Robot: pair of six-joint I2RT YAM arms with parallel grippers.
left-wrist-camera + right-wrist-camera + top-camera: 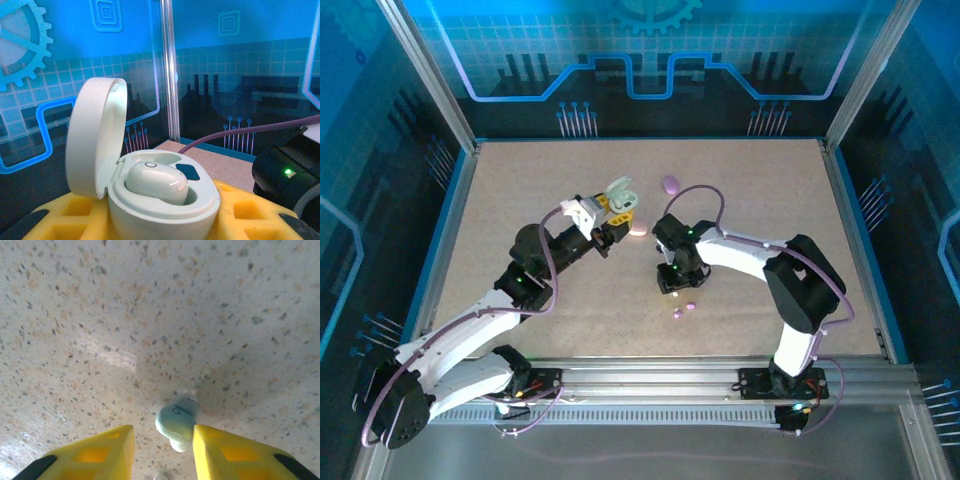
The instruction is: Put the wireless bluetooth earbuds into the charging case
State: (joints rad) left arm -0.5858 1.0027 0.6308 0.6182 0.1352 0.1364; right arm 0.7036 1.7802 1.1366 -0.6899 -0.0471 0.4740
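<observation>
While left tool (613,205) clamps the open charging case (165,205), one earbud (157,182) sits inside; right tool (163,450), parted, straddles a mint earbud (175,425).

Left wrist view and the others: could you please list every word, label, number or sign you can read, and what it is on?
No words, brands or numbers can be read anywhere.
Open charging case: no lettering, only a small ring mark inside.
Mint earbud: a small ring mark, no text.
Back wall: gear and nested-square graphics, no lettering.
</observation>
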